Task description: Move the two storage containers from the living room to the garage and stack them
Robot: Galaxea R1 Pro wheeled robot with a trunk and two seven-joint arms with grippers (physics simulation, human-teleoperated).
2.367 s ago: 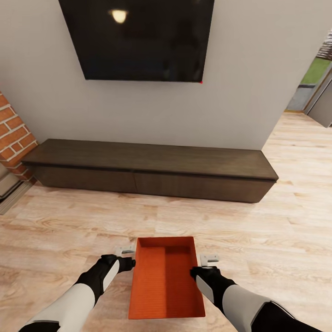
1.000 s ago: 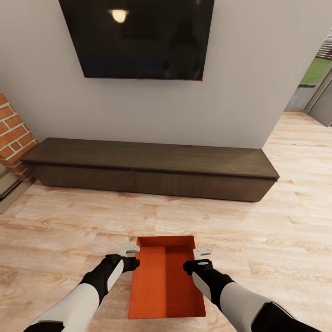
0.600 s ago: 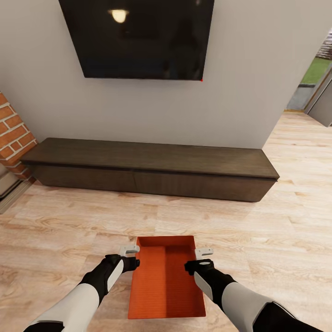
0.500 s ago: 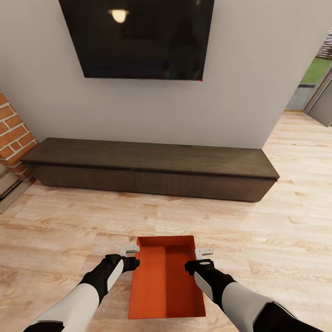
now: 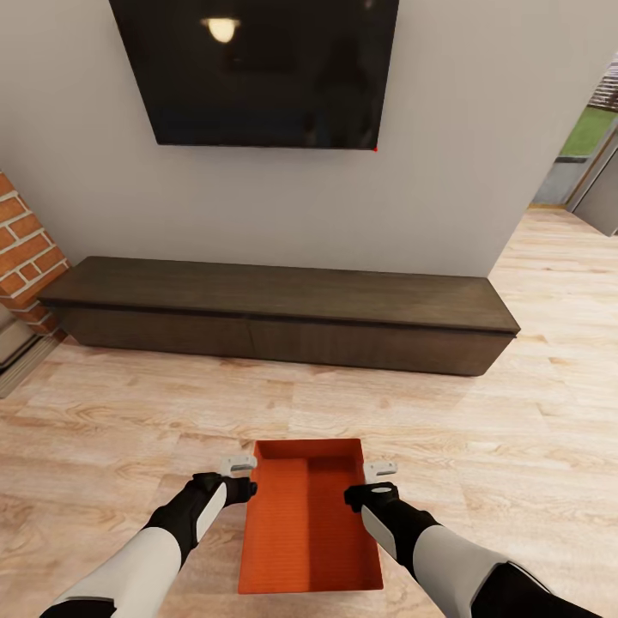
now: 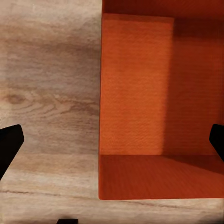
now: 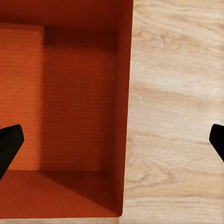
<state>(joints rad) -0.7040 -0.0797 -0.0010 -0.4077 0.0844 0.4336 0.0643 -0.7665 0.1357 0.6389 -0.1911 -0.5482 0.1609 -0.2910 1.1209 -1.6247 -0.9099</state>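
- Orange-red storage container (image 5: 307, 515) sits on the light wood plank floor (image 5: 112, 429) of the living room, in front of the dark low cabinet (image 5: 275, 313) and nearer the robot; only one bin can be seen.
- Its near end is fully in view just above the frame's lower edge in the head view, and the right forearm covers part of its right wall.
- Left gripper (image 5: 238, 464) hangs over the container's left wall, right gripper (image 5: 380, 469) over its right wall.
- Left wrist view: the black fingertips (image 6: 9, 144) stand wide apart at the frame's edges, one over bare planks, the other over the container (image 6: 158, 107) interior; the wall lies between them, ungripped.
- Right wrist view: its fingertips (image 7: 9, 142) are likewise spread, straddling the container (image 7: 79, 102) wall.
- Neither gripper touches the rim.
- Black wall TV (image 5: 257, 73) above the cabinet is cropped at the top; a brick pillar (image 5: 26, 249) is cut off left of the cabinet.
- Compared with 2.4 seconds ago, both grippers have closed in from outside the container to its walls; in the last half second, almost nothing has shifted.
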